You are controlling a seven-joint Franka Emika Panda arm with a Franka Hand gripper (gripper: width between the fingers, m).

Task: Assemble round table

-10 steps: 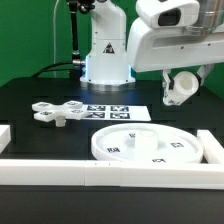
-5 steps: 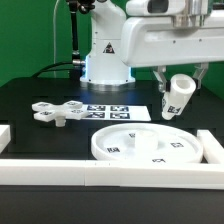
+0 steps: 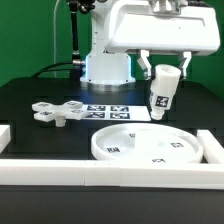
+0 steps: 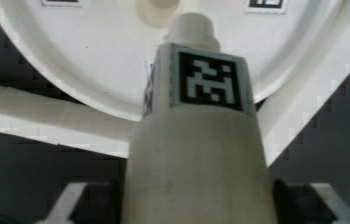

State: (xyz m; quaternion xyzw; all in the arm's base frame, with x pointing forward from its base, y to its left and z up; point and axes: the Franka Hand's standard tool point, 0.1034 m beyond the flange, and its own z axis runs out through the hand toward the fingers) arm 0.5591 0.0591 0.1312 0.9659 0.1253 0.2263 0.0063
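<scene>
Cylindrical leg (image 3: 162,95) clamped in gripper (image 3: 165,72), slightly tilted; hanging above round disc (image 3: 150,152). Cross-shaped base (image 3: 58,112) well apart.

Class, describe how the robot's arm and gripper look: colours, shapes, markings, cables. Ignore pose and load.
The arm is white with bulky rounded casings. Its base column carries a small dark triangular mark. A black cable runs beside it. The gripper has two short fingers.

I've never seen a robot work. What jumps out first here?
The gripper holds a short white leg in the air over the big round disc, at the exterior view's right. The cross-shaped base lies apart on the exterior view's left.
</scene>
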